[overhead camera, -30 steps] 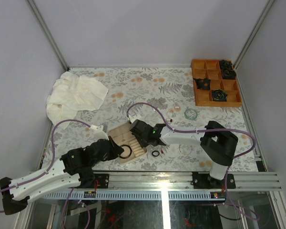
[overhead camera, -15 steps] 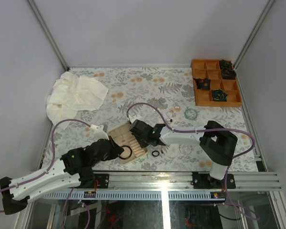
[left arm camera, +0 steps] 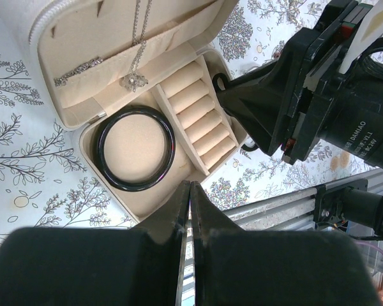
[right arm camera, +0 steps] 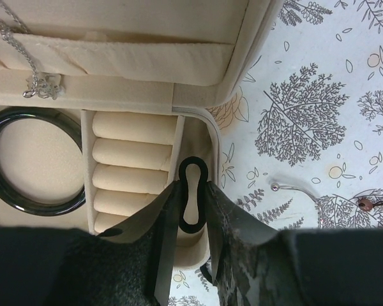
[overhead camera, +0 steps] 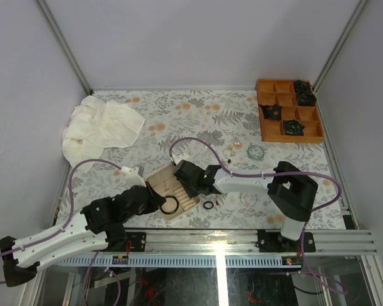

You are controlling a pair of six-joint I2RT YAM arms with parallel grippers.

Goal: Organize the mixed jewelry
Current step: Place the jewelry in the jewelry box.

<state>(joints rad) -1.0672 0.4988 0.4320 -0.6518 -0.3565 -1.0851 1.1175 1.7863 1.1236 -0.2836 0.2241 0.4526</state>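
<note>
The beige jewelry box lies open near the table's front. A black bangle lies in its round compartment and also shows in the left wrist view and the right wrist view. My right gripper is opening, with a small black ring between its fingers, squeezed into an oval, over the box's narrow right-hand slot beside the ring rolls. My left gripper is shut and empty at the box's near edge. Another black ring lies on the cloth right of the box.
A silver necklace lies in the lid. A thin silvery hoop and a red bead lie right of the box. A teal bracelet, an orange tray and a white cloth lie farther back.
</note>
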